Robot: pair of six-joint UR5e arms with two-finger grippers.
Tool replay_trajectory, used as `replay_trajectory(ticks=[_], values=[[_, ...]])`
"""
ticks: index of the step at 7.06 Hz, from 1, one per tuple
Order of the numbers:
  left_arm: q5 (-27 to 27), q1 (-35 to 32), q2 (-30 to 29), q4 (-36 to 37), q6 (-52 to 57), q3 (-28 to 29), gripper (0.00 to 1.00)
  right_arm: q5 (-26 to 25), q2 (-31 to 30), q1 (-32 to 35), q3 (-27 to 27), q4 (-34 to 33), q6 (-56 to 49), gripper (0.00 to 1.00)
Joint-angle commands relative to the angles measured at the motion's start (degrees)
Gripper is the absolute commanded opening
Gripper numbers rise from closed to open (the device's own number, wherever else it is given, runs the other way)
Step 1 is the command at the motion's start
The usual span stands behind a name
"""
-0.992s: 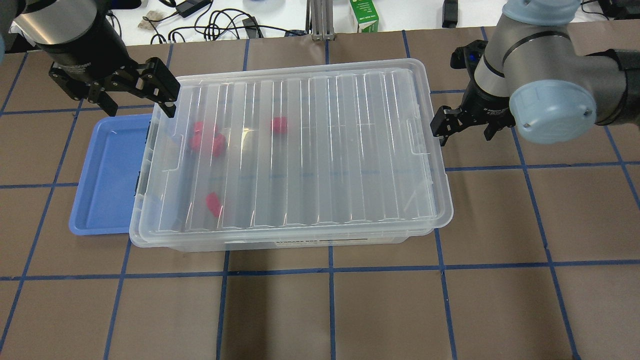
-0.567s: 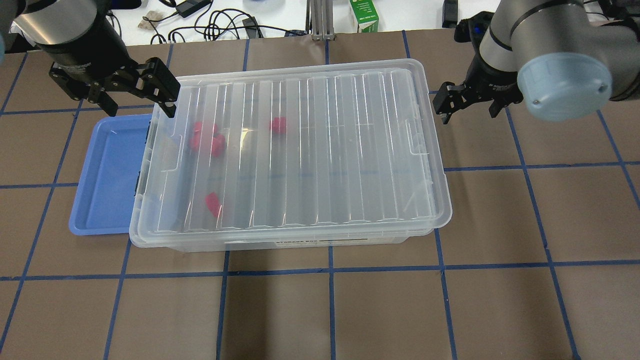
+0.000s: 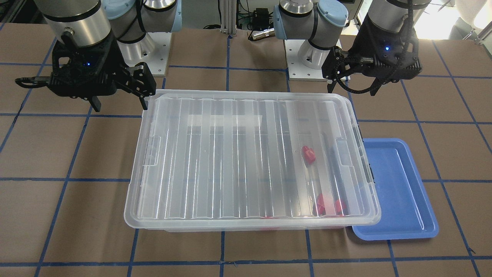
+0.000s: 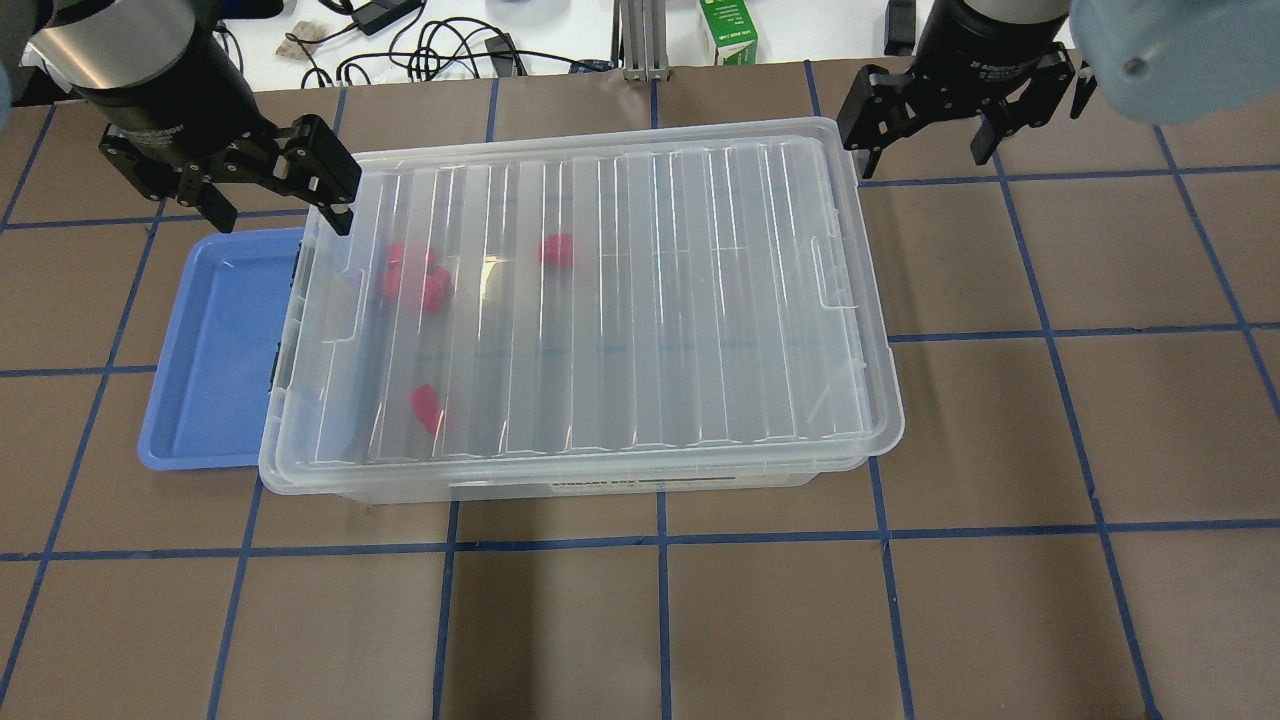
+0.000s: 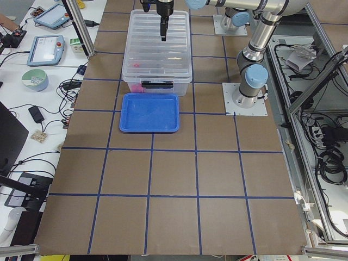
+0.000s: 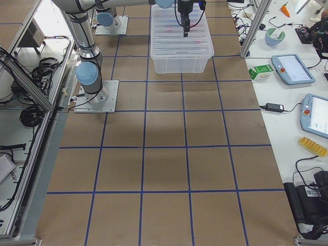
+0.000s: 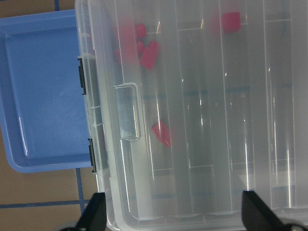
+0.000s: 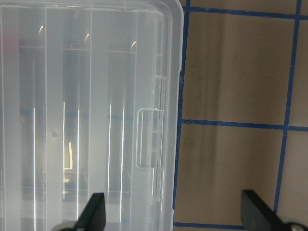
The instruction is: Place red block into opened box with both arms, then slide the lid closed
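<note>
The clear box (image 4: 600, 487) stands mid-table with the ribbed lid (image 4: 640, 300) lying flat over nearly all of it. Through the lid I see one red block (image 4: 558, 250) alone, a cluster of red blocks (image 4: 412, 280) and another red block (image 4: 427, 408) at the box's left end; the left wrist view shows a red block (image 7: 161, 134) too. My left gripper (image 4: 275, 200) hangs open at the lid's far left corner, holding nothing. My right gripper (image 4: 925, 135) is open and empty beyond the far right corner, clear of the lid (image 8: 86, 120).
An empty blue tray (image 4: 215, 350) lies against the box's left end, partly under its rim. A green carton (image 4: 728, 30) and cables (image 4: 430, 45) sit on the white bench behind the table. Both arm bases (image 3: 307, 57) stand behind the box.
My right gripper has drawn away from the lid's right end, back toward the far edge of the table, and risen. The left gripper, lid and blocks stay where they were.
</note>
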Motion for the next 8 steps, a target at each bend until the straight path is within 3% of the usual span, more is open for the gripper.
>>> replay_trajectory(ticks=[1, 8], values=[[0.1, 0.0, -0.2, 0.0, 0.0, 0.1, 1.0, 0.0, -1.1, 1.0, 0.9, 0.4, 0.6, 1.0], [0.2, -0.4, -0.4, -0.4, -0.1, 0.1, 1.0, 0.0, -1.3, 1.0, 1.0, 0.1, 0.8, 1.0]])
